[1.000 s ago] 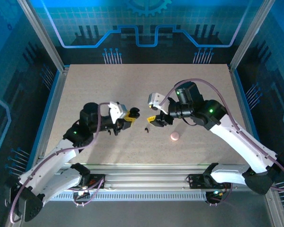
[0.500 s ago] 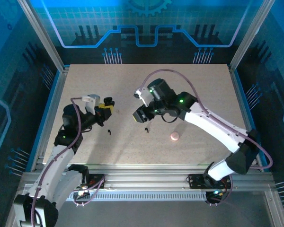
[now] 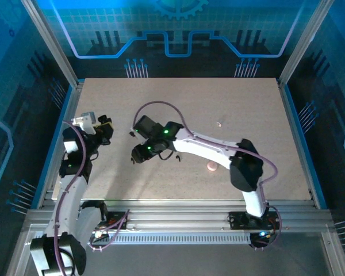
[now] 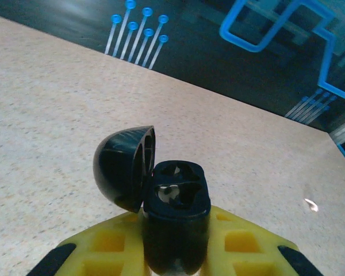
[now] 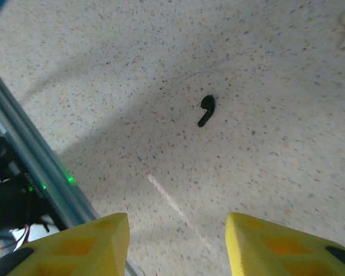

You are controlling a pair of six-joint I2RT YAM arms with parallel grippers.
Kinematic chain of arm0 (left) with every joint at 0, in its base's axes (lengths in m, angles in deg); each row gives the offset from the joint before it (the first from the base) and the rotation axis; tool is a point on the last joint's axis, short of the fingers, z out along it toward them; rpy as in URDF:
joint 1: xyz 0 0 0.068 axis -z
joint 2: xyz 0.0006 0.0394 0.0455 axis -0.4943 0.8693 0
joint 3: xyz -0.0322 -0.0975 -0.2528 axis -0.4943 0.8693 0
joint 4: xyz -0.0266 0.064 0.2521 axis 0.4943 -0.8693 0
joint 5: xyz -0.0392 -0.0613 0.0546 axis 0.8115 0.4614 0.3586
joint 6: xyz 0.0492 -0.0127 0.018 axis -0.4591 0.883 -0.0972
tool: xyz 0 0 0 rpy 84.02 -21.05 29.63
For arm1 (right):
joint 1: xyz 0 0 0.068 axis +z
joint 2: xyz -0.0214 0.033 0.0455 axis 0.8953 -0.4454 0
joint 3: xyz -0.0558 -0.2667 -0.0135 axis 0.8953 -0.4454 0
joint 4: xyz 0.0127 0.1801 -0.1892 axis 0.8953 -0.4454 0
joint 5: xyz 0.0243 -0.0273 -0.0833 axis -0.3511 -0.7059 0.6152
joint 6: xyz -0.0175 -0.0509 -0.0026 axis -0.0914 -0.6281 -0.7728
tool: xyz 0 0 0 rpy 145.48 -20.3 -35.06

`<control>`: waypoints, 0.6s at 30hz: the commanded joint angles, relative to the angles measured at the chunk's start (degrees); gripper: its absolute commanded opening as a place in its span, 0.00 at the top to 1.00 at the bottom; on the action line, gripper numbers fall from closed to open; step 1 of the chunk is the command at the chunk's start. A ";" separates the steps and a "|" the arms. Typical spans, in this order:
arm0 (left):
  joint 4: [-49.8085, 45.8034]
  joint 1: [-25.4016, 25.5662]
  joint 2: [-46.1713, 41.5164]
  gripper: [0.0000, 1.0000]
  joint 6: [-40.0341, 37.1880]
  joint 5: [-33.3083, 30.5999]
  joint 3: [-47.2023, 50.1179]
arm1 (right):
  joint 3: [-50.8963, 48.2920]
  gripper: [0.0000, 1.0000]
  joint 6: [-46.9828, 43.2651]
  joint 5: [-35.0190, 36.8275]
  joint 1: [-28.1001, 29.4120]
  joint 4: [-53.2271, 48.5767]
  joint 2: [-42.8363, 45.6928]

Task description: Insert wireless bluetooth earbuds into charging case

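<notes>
The black charging case (image 4: 175,198) stands upright between yellow fingers, its domed lid (image 4: 123,169) flipped open to the left and both sockets showing. My left gripper (image 4: 175,253) is shut on the case at the table's left side (image 3: 103,127). One earbud (image 5: 206,110), a tiny black comma shape, lies alone on the speckled table ahead of my right gripper (image 5: 177,236). That gripper is open, with nothing between its yellow fingers (image 5: 86,241). It hangs over the left-centre of the table (image 3: 139,153), its arm stretched across from the right.
A small pink disc (image 3: 211,167) lies right of centre, and a tiny pale bit (image 3: 219,123) farther back. The metal rail (image 5: 29,149) with a green light runs close to the left of my right gripper. Blue walls ring the table.
The right arm has swung far left across the table. The left arm has drawn back to the left edge with the open case. The right jaws have narrowed a little.
</notes>
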 commanded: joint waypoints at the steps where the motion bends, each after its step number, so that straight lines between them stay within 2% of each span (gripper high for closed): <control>1: -1.83 -2.26 0.10 0.88 2.00 -2.30 -0.23 | 6.09 0.53 1.95 2.81 0.76 -2.82 -5.48; 12: -1.66 -3.71 0.66 0.88 1.13 -1.94 0.04 | 18.36 0.58 0.36 8.19 0.75 -2.81 -19.90; 18: -1.66 -3.71 0.85 0.88 1.15 -1.88 0.20 | 21.43 0.61 -0.60 8.12 0.68 -2.60 -24.35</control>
